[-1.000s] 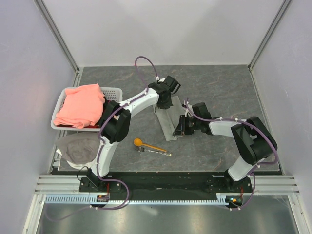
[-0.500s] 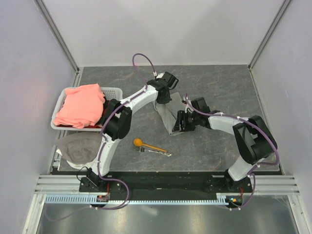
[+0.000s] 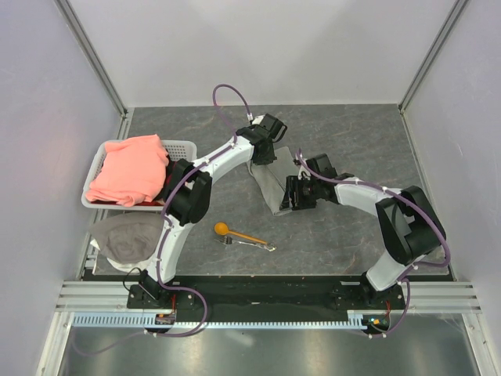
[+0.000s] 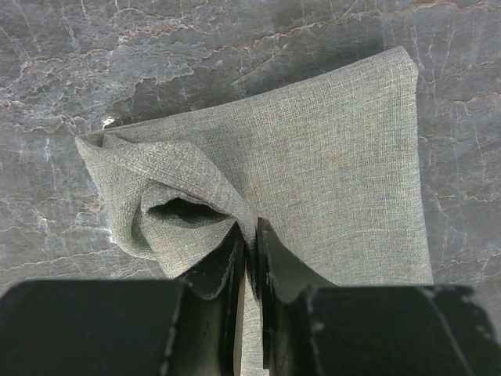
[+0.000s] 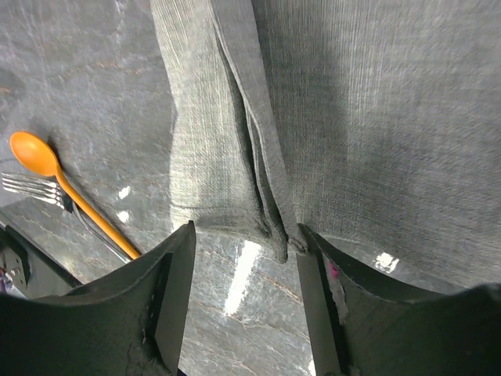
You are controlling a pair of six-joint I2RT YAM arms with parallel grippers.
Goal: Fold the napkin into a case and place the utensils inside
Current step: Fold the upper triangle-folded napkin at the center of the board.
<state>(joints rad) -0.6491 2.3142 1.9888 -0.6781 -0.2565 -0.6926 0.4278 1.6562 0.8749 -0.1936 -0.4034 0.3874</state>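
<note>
You are about halfway there, I think. The napkin (image 3: 271, 190) lies on the table (image 3: 352, 133) between the two arms, and it is not a flat square now. Only one side is folded over, and the rest still lies wide and flat, so the folding is well under way. But it does not look like a neat case yet. In the left wrist view the corner by the fingers is bunched up and curls over, with a dark little pocket under it. In the right wrist view the layers at the near end lie loose, one on top of the other. Your left pincer (image 4: 250, 235) has its fingers almost together, with only a thin gap, right where a ridge of the napkin runs up to the tips. I cannot tell if it is pinching the cloth or just resting on it. Your right pincer (image 5: 246, 235) is wide open, with one finger on each side of the napkin's near end, and it holds nothing. The orange spoon (image 5: 82, 207) and the silver fork (image 5: 31, 189) lie together on the table, near the napkin but not touching it. So you need to tidy the fold into a real case, and then both the spoon and the fork have to go inside it.
</note>
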